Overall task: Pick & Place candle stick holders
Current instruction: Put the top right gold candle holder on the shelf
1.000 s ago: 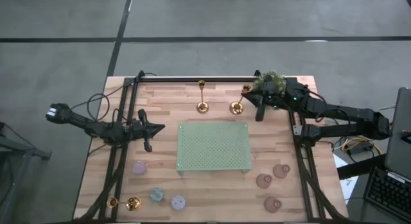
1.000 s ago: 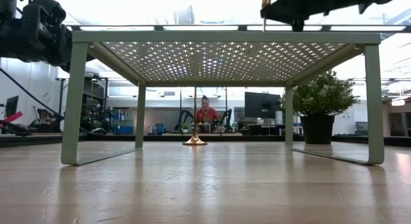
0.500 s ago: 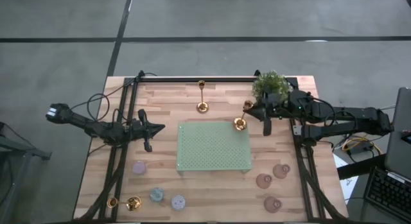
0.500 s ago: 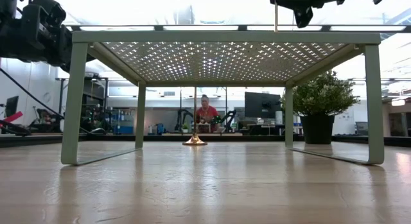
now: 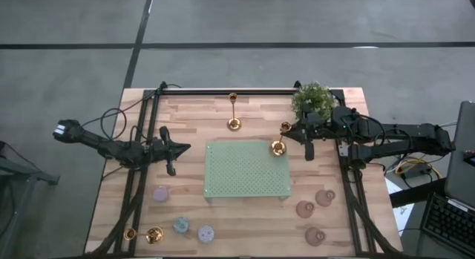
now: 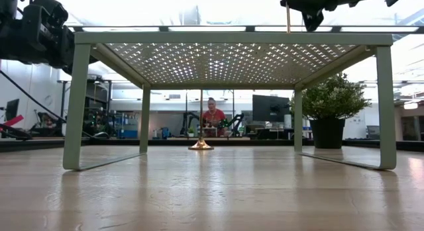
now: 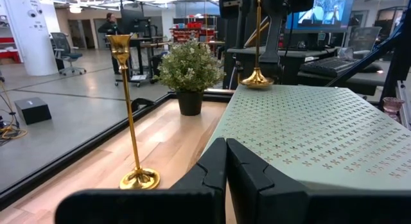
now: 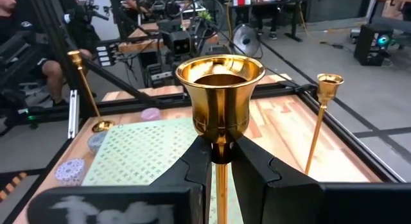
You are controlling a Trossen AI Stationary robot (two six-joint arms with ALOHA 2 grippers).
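near edge of the table (image 5: pixel 245 248), from my overhead feed: at 7 o'clock a gold candle holder (image 5: pixel 145 234) stands upright, with a grey-blue squat holder (image 5: pixel 181 225) and a pale lilac one (image 5: pixel 205 233) just beside it, and a pink squat holder (image 5: pixel 161 193) a little farther in. at 5 o'clock, three brownish-pink squat holders (image 5: pixel 306 208) sit in a loose group.

centre: the pale green perforated rack (image 5: pixel 246 169) stands on its four legs.

at 9 o'clock the left gripper (image 5: pixel 171 168) hangs beside the rack; its fingers are pressed together on nothing.

at 2 o'clock of the rack, the right gripper (image 5: pixel 295 129) pinches the stem of a gold candle stick holder (image 5: pixel 279 145) just under the cup. its round base is over the rack's far right corner and, in the left wrist feed, looks to rest on the mesh; i cannot tell whether it bears weight.

farther, at 12 o'clock, a third gold holder (image 5: pixel 234 113) stands upright on the bare wood, well apart from the rack. a small potted plant (image 5: pixel 312 100) sits at the far right corner.
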